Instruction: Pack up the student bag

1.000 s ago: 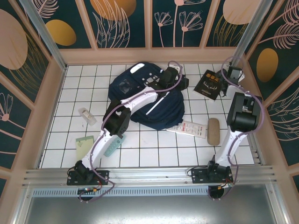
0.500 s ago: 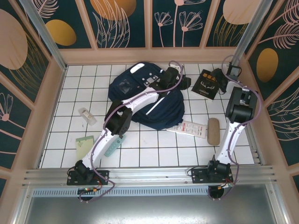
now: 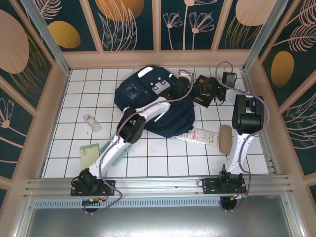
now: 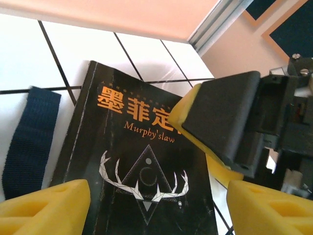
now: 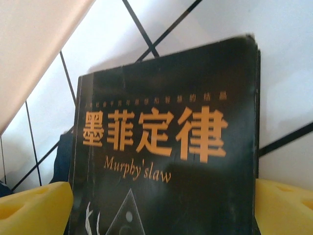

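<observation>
Student bag (image 3: 148, 96) lies just left of left gripper (image 3: 192, 89), fingers wide, holding nothing. Right gripper (image 3: 215, 91), also wide, sits over black book (image 3: 202, 94); both are closer to bag than a second ago.

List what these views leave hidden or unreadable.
- black book: lower cover cut off by the frame's bottom edge, right wrist view; right edge hidden by a finger of the right gripper, left wrist view.
- student bag: its opening hidden beneath the left arm, top external view.
- white packet: print too small to read, top external view.
</observation>
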`<state>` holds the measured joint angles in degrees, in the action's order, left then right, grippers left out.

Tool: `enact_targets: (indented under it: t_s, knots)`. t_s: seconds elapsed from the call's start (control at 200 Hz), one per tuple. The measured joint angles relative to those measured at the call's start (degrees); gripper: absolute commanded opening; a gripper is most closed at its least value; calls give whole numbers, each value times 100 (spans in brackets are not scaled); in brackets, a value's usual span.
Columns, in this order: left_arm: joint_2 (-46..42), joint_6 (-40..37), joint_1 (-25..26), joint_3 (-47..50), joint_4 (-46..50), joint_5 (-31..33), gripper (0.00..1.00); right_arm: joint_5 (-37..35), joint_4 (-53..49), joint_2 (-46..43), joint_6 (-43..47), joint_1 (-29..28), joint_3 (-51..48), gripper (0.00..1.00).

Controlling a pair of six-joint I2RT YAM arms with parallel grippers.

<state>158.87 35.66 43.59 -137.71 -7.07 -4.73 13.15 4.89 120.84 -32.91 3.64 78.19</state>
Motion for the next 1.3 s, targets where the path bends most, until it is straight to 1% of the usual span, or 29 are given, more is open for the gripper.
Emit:
enact_targets:
  t_s: [0.1, 0.245, 0.385, 0.49, 0.616, 0.691, 0.741, 0.881, 1.051, 1.166, 1.301]
  knots:
    - [129, 114, -15, -87, -11, 24, 72, -28, -2, -103, 0, 0, -87, 94]
    - [111, 192, -35, -33, 140, 192, 71, -273, -2, -278, -4, 0, -219, 94]
    - [-330, 264, -151, 826, 151, 409, 70, -501, -4, -588, -20, 0, -437, 94]
    - [-782, 313, -358, 1502, 251, 660, 70, -619, 0, -743, -22, 0, -450, 94]
    - [-1104, 282, -623, 1941, 439, 929, 71, -634, 9, -835, -35, 0, -472, 94]
    - [-1182, 254, -721, 2028, 505, 929, 71, -634, 9, -841, -44, 0, -487, 94]
    - [-1209, 243, -793, 2050, 516, 826, 71, -632, 7, -841, -44, 0, -501, 94]
    - [-1235, 256, -841, 2074, 411, 350, 64, -634, 9, -841, -42, 0, -553, 94]
    - [-1204, 258, -761, 1985, 258, -219, 64, -643, 0, -841, -39, 0, -592, 94]
    - [-927, 262, -647, 1462, 258, -396, 64, -649, -2, -828, -28, 0, -590, 94]
    - [-385, 308, -549, 671, 343, -496, 64, -654, -85, -684, 28, 0, -444, 94]
